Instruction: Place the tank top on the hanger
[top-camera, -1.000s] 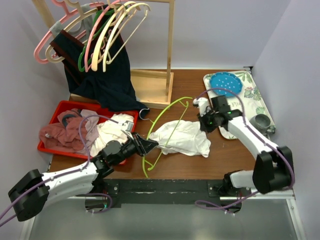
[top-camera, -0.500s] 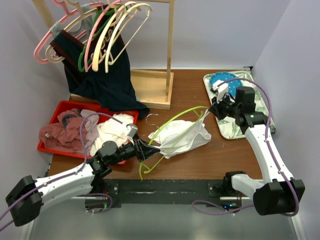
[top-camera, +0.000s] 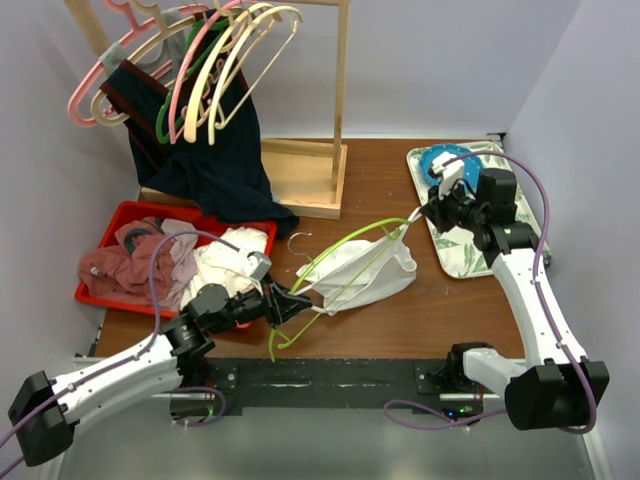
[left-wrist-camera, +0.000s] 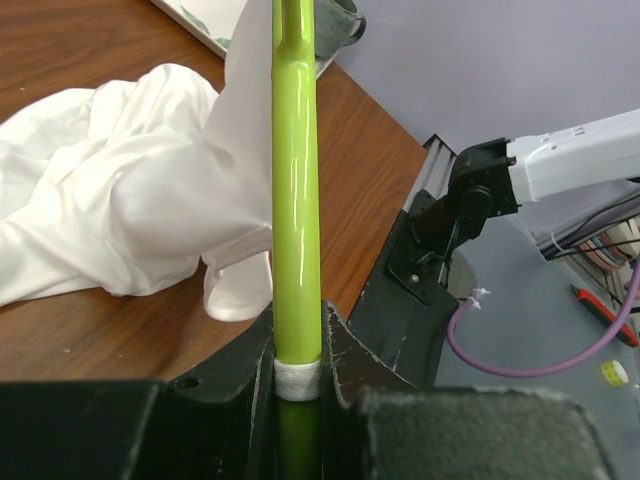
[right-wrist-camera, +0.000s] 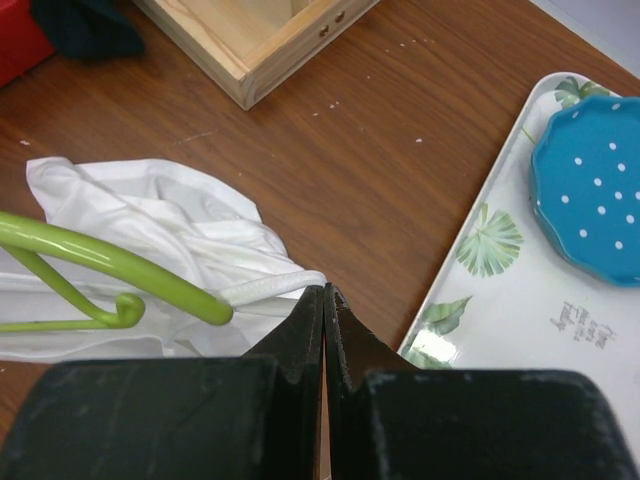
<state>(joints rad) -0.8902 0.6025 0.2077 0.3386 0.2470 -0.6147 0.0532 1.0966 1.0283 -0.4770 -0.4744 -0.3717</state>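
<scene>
The hanger (left-wrist-camera: 296, 200) was clamped between the narrowly parted jaws of the left gripper (left-wrist-camera: 298, 350), its lime bar running straight out from between the black fingers (left-wrist-camera: 352, 352). The jaws of the right gripper (right-wrist-camera: 323, 310) were pressed fully together on a thin white edge of the tank top (right-wrist-camera: 150, 225), just beside the rounded end of the hanger. In the top view the hanger (top-camera: 340, 255) was held slanted above the middle of the table (top-camera: 380, 180), from the left gripper (top-camera: 290, 302) near the front edge up toward the right gripper (top-camera: 425, 212). The tank top (top-camera: 360, 280) was draped under and around the hanger, one strap stretched to the right gripper, the rest hanging toward the tabletop. A patterned tray (top-camera: 458, 255) with a blue plate (right-wrist-camera: 592, 190) was seen at the back right corner, a red bin (top-camera: 120, 220) of clothes at the left edge, and a wooden rack (top-camera: 310, 175) with other hangers (top-camera: 215, 70) and a dark garment (top-camera: 215, 160) at the back left.
</scene>
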